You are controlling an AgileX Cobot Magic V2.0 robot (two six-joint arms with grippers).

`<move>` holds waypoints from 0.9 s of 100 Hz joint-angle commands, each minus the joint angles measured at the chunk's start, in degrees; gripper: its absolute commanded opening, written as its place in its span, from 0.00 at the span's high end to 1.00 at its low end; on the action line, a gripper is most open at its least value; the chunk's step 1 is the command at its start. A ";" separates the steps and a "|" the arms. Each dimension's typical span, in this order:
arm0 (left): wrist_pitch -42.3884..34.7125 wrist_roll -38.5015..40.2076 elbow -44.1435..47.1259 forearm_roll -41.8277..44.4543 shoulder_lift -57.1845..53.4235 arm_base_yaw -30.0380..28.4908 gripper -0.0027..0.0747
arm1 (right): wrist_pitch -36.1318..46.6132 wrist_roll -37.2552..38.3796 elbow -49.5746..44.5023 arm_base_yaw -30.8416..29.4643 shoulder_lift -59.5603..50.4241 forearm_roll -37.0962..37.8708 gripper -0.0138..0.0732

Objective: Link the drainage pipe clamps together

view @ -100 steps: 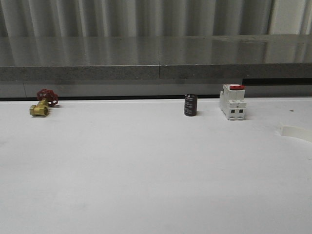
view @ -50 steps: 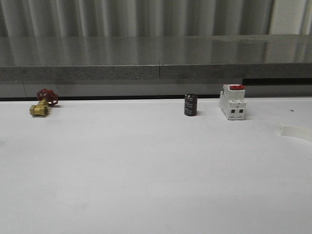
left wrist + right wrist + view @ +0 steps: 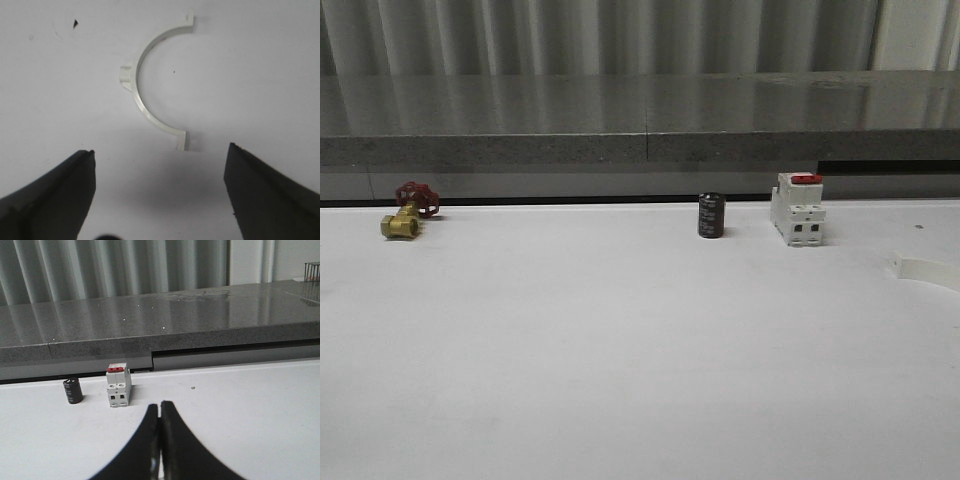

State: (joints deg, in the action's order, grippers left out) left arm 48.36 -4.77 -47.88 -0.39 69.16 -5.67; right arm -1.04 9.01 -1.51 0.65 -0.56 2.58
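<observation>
One clamp half under the left gripper, another at the right table edge.

A white half-ring clamp (image 3: 150, 82) lies flat on the white table (image 3: 260, 65), apart from the left gripper (image 3: 159, 192), whose black fingers (image 3: 55, 195) are spread wide on both sides below it. In the front view another white clamp piece (image 3: 928, 270) lies at the far right, near the breaker (image 3: 797, 210) and black cylinder (image 3: 711, 216). The right gripper (image 3: 160, 437) has its fingers pressed together, holding nothing.

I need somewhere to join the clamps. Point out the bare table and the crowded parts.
Bare: the wide white table in front of the brass valve, black cylinder and breaker. Crowded: that back row, and the right edge, where a clamp half lies.
</observation>
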 commanded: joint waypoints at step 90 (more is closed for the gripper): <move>2.41 0.44 -23.15 3.16 38.90 -0.71 0.36 | 4.47 -0.20 0.90 -0.27 -1.17 -0.01 0.92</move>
State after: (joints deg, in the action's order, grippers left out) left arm 50.38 -4.77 -68.83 3.11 109.23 -6.24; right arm -1.04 9.01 -1.51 0.65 -0.56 2.58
